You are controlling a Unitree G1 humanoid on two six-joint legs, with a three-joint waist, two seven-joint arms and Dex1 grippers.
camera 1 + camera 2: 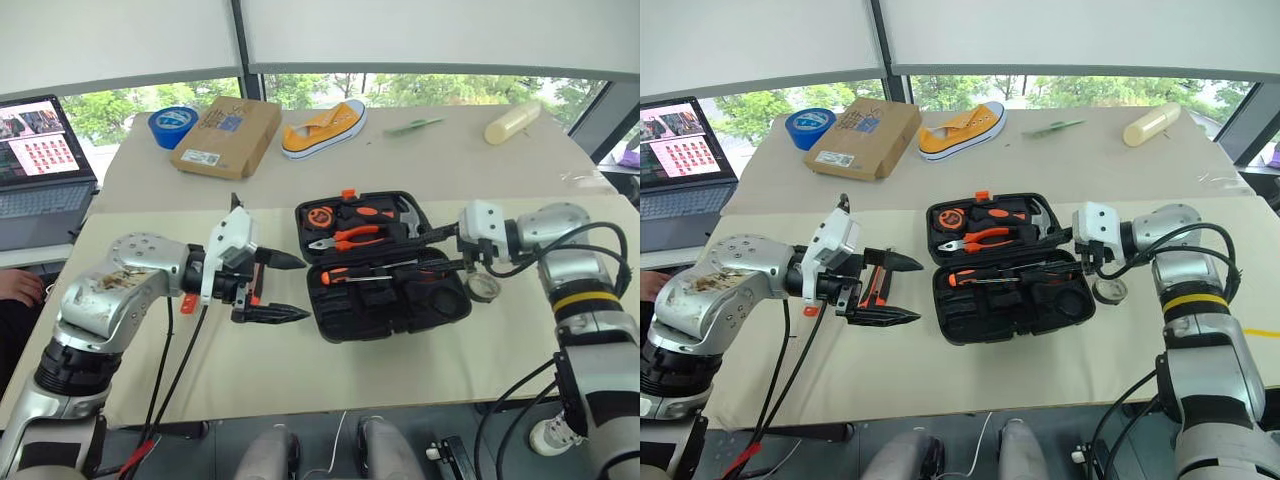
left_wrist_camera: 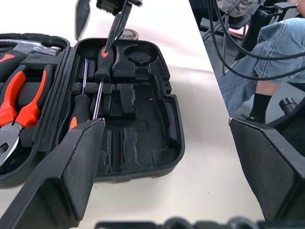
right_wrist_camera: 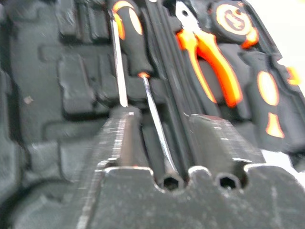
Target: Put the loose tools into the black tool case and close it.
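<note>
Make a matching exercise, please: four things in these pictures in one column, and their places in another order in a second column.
Things:
1. pliers
2. shoe
3. tape roll
4. laptop

Places:
A. on the far table, beside the cardboard box, toward the laptop
B. in the far half of the open case
C. at the left edge of the head views
D. on the far table, right of the cardboard box

Pairs: 1-B, 2-D, 3-A, 4-C
</note>
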